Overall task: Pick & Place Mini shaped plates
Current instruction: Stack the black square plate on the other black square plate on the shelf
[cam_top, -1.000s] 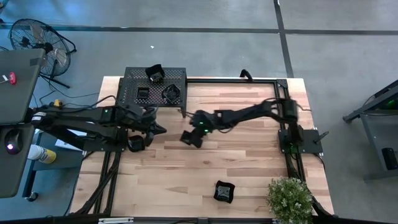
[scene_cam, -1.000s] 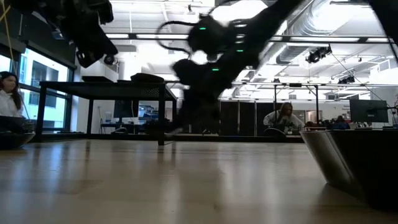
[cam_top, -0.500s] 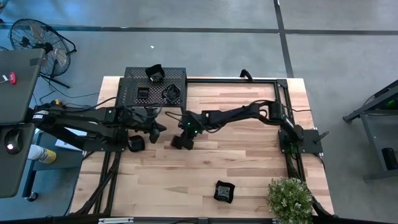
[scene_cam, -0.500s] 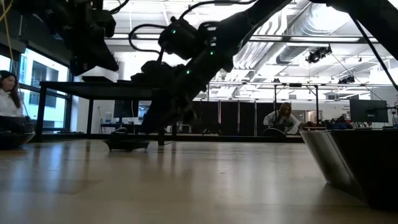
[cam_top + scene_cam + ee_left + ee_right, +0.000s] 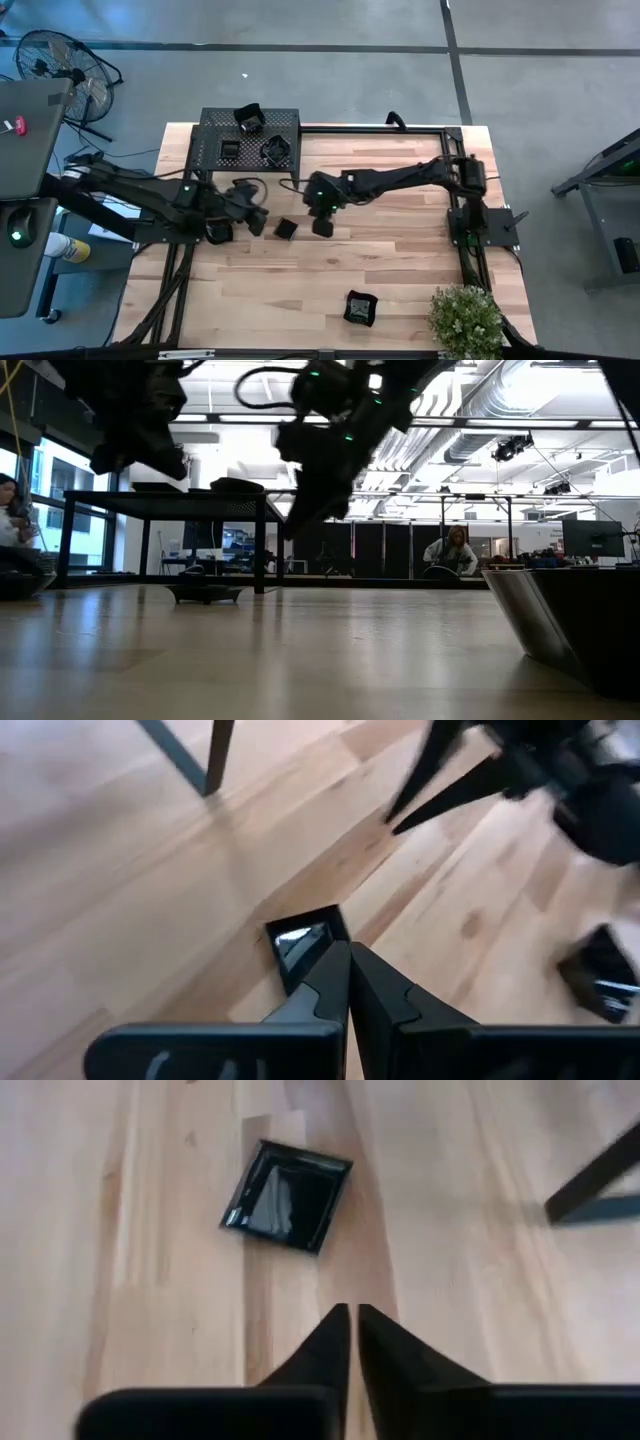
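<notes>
Mini shaped plates are scattered in a few spots here. One small square plate [image 5: 286, 229] lies flat on the wooden table [image 5: 400, 290], roughly mid-table, right between the two grippers. In the right wrist view that same glossy square plate [image 5: 287, 1197] sits bare on the wood, clear of the fingers, nothing touching it. The left wrist view catches it too [image 5: 303, 946], just past the fingertips.

The right gripper [image 5: 322, 226] hangs just beside the plate, on its right in the high view, and its two fingers are pressed together with only a hairline gap, holding nothing. The left gripper [image 5: 256, 222] is just on the other side of the plate, also pinched closed and empty, fingers nearly touching each other in its wrist view.

Other plates: three sit on the black perforated rack [image 5: 212, 135] at the far left corner of the table, one [image 5: 249, 117] tilted up near the rack's far edge, a square one [image 5: 229, 150] and a wavy-looking one [image 5: 275, 151] lying on it. Another plate [image 5: 360, 308] sits alone near the front edge, well apart from everything, close to the potted plant [image 5: 465, 318].

In the low view the plate on the table [image 5: 206, 593] shows as a low dark shape far off, with both arms hanging above it.
</notes>
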